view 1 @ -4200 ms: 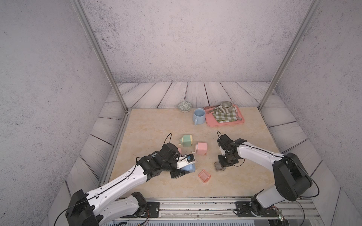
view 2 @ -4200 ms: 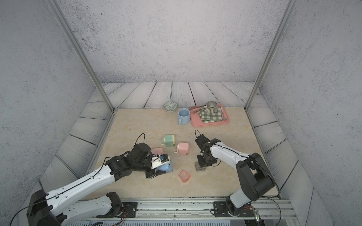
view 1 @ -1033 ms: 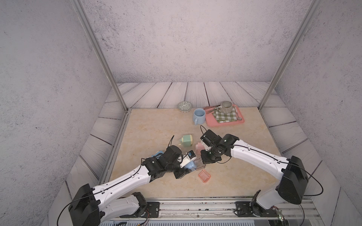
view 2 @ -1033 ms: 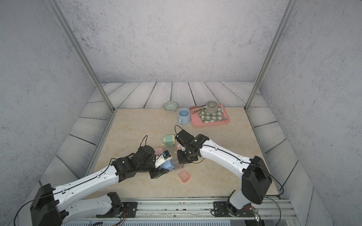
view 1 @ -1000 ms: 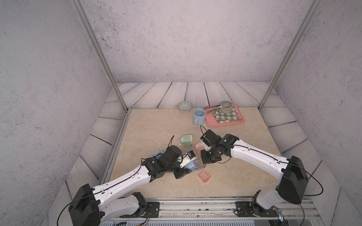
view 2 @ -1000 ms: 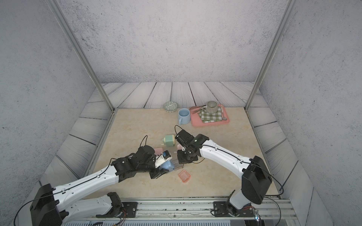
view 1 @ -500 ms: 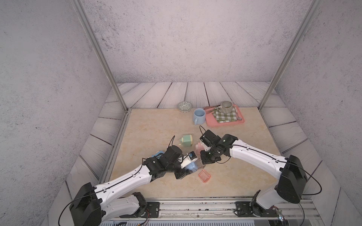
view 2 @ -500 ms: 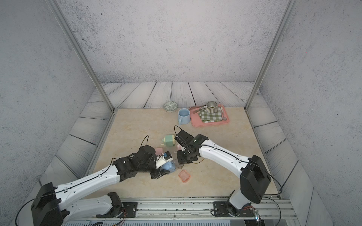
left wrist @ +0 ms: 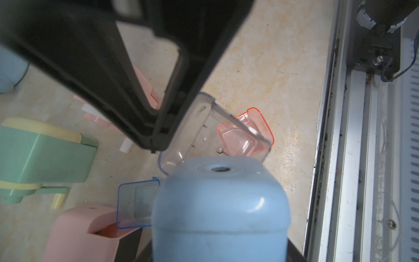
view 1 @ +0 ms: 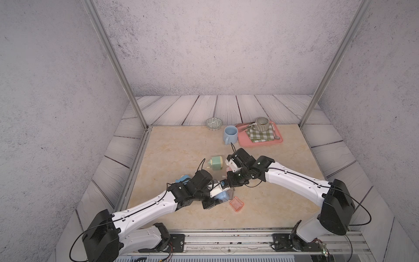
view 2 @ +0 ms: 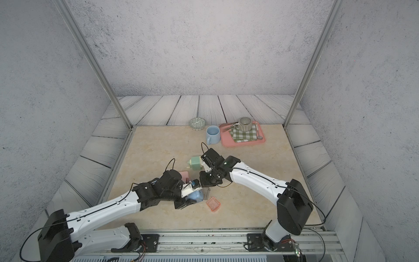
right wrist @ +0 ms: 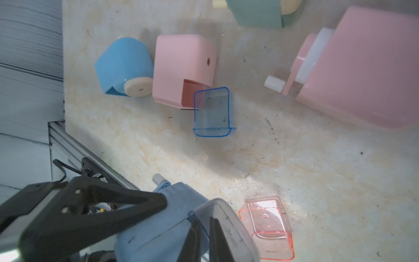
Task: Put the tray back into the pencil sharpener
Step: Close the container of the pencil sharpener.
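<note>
The clear grey plastic tray is in my right pincer, whose two dark fingers are closed tight on one of its thin walls. My left pincer is clamped around the light blue rounded pencil sharpener, holding it tilted above the beige marbled worktop. The tray's inner end meets the sharpener's body and the rest of it sticks out towards my right arm. How deep it sits in the slot I cannot tell. In both top views my two pincers meet near the front middle of the worktop, with tray and sharpener between them.

Just beside the pair, towards the worktop's front edge, an orange translucent tray lies flat, apart from both pincers. Farther off, a blue-rimmed clear tray lies with one end at the open slot of a small pink box-shaped sharpener. A small blue sharpener with a cream face lies on its side just beside that pink one. A larger pink sharpener with a white crank and a green and yellow sharpener sit near my right arm. At the back of the worktop are a pale blue mug and a salmon serving tray.
</note>
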Robot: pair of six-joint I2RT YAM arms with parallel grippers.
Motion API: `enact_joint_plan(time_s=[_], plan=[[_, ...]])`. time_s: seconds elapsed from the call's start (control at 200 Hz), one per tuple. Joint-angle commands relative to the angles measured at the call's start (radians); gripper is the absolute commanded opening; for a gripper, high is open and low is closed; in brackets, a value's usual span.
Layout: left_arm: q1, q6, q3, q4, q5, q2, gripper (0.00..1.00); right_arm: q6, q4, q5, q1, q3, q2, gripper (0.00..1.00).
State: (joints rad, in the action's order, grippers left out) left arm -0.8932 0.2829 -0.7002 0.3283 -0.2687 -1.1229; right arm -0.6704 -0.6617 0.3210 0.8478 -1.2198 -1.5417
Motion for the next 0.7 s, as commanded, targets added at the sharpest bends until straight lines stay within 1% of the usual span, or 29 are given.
enact_joint_plan(time_s=[0.0, 0.16, 0.285, 0.375, 0.621, 0.696], plan=[[0.001, -0.058, -0.010, -0.181, 0.032, 0.027, 0.20, -0.038, 0.055, 0.094, 0.025, 0.047, 0.024, 0.12], [0.002, -0.066, 0.023, -0.176, 0.048, 0.044, 0.20, -0.046, 0.057, 0.076, 0.018, 0.080, 0.047, 0.12], [0.002, -0.072, 0.033, -0.142, 0.059, 0.044, 0.20, -0.055, 0.069, 0.079, 0.010, 0.089, 0.056, 0.12], [0.002, -0.067, 0.048, -0.152, 0.058, 0.046, 0.20, -0.060, 0.074, 0.088, 0.007, 0.087, 0.064, 0.13], [0.002, -0.021, 0.077, -0.142, 0.026, 0.032, 0.20, -0.040, 0.035, 0.106, -0.021, 0.074, 0.135, 0.26], [0.001, -0.004, 0.080, -0.132, 0.012, 0.023, 0.20, -0.011, 0.001, 0.101, -0.033, 0.077, 0.162, 0.31]])
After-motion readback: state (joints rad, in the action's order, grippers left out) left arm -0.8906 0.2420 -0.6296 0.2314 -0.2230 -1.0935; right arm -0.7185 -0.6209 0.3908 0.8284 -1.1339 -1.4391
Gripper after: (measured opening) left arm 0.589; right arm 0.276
